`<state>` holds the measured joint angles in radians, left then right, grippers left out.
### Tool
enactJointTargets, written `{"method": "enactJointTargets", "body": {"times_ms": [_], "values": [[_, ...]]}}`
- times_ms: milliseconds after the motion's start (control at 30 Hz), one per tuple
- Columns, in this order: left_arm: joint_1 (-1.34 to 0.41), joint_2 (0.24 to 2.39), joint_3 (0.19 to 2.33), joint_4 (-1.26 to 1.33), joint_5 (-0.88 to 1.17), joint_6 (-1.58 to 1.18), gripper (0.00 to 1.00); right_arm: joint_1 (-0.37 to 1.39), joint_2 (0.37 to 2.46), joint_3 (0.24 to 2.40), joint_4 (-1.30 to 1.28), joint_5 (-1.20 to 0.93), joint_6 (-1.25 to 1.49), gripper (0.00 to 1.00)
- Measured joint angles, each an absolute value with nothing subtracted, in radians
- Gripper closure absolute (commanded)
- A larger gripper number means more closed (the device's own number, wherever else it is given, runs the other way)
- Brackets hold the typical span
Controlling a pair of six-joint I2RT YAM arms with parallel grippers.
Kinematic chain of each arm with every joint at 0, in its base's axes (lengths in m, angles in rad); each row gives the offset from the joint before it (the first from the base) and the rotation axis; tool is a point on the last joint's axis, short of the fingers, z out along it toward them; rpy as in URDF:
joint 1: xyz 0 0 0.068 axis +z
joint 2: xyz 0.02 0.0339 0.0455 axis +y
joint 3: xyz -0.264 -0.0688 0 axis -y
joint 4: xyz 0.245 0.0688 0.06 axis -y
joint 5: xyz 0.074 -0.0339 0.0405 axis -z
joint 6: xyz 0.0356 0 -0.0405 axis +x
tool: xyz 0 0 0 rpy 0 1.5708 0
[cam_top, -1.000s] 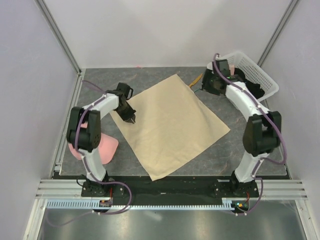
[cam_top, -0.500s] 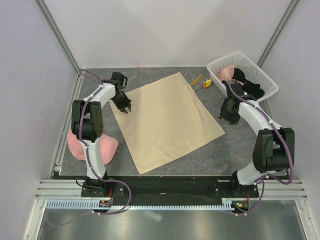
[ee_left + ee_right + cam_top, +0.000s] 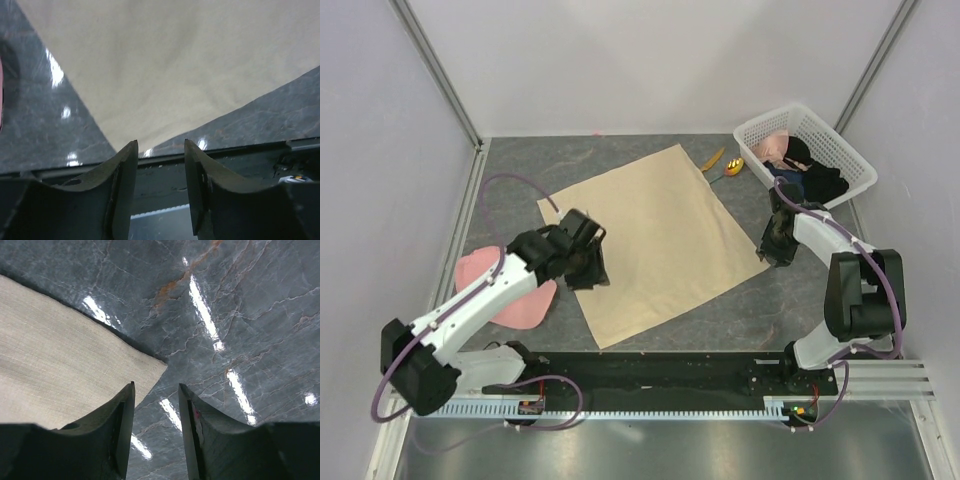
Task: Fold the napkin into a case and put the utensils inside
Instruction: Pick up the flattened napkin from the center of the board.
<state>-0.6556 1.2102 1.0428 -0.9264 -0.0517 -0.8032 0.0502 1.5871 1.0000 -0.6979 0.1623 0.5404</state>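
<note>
The beige napkin [image 3: 655, 235] lies flat and unfolded as a diamond on the dark table. My left gripper [image 3: 589, 277] hovers over its near-left edge, open and empty. In the left wrist view the napkin [image 3: 165, 65] fills the upper part, its near corner just beyond the left gripper [image 3: 160, 145]. My right gripper [image 3: 772, 252] is open beside the napkin's right corner. In the right wrist view that corner of the napkin [image 3: 60, 375] sits just ahead of the gap between the fingers of the right gripper [image 3: 156, 387]. The utensils, an orange knife [image 3: 713, 159] and a spoon [image 3: 731, 168], lie past the far-right edge.
A white basket [image 3: 840, 150] with dark and pink clothes stands at the far right. A pink cap [image 3: 520, 295] lies on the table left of the napkin, beside my left arm. A black rail [image 3: 240, 150] runs along the near table edge.
My left arm left the napkin's far-left corner and swung to its near-left edge, jaws opening. My right arm came from the utensils to the right corner, jaws narrowing somewhat.
</note>
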Motion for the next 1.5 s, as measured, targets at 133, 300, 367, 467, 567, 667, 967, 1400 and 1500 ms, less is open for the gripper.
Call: {"method": "enactJointTargets", "body": {"times_ms": [133,300,367,467,567,667,967,1400,1500], "values": [[-0.727,1.104,0.925,-0.994,-0.077,-0.875,0.50,0.050,1.604,0.973,-0.680,0.163,0.548,0.61],[-0.823,1.087,0.885,-1.038,-0.091,-0.927,0.49,0.050,1.622,0.944,-0.643,0.164,0.550,0.61],[-0.862,1.088,0.885,-1.042,-0.105,-0.937,0.49,0.050,1.627,0.944,-0.634,0.165,0.550,0.61],[-0.938,1.112,0.885,-1.050,-0.136,-0.952,0.49,0.050,1.633,0.945,-0.625,0.165,0.550,0.60],[-1.007,1.155,0.886,-1.063,-0.166,-0.961,0.49,0.050,1.633,0.945,-0.625,0.165,0.550,0.59],[-1.048,1.188,0.886,-1.072,-0.187,-0.966,0.50,0.050,1.630,0.945,-0.625,0.163,0.550,0.57],[-1.068,1.202,0.886,-1.080,-0.230,-0.970,0.55,0.050,1.620,0.948,-0.623,0.157,0.546,0.57],[-1.068,1.268,0.886,-1.059,-0.224,-0.940,0.39,0.048,1.653,0.955,-0.576,0.153,0.547,0.76],[-1.068,1.283,0.884,-1.037,-0.216,-0.909,0.39,0.042,1.644,0.944,-0.566,0.153,0.545,0.92]]}}
